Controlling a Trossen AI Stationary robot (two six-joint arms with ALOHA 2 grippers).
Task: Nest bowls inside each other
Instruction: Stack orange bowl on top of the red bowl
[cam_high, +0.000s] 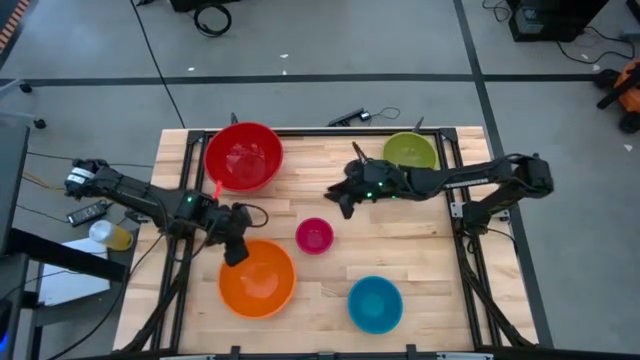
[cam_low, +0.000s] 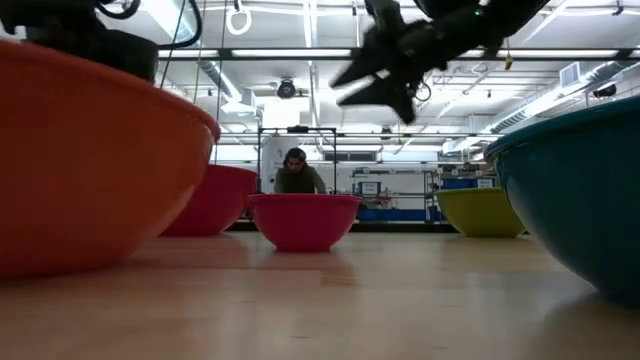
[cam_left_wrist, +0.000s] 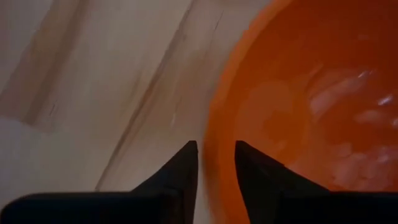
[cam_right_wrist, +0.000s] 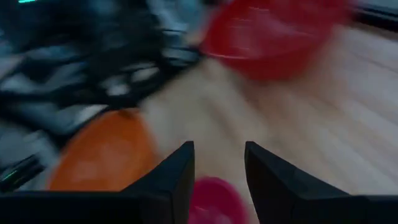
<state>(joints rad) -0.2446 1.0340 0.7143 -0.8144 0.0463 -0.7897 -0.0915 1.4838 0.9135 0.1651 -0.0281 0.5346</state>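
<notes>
Five bowls stand apart on the wooden table: red (cam_high: 243, 157) far left, lime green (cam_high: 410, 152) far right, magenta pink (cam_high: 314, 236) in the middle, orange (cam_high: 262, 282) near left, blue (cam_high: 375, 303) near centre. My left gripper (cam_left_wrist: 216, 155) points down, open, at the orange bowl's far-left rim (cam_left_wrist: 211, 124), one finger outside and one inside. My right gripper (cam_high: 338, 203) hangs open above the table, just beyond the pink bowl (cam_right_wrist: 211, 199), nothing between its fingers.
Black rails (cam_high: 452, 190) run along the table's edges. Bare wood lies between the pink bowl and the green one. A person (cam_low: 295, 172) shows far off in the room behind. A remote and a yellow cup (cam_high: 112, 235) lie off the table's left side.
</notes>
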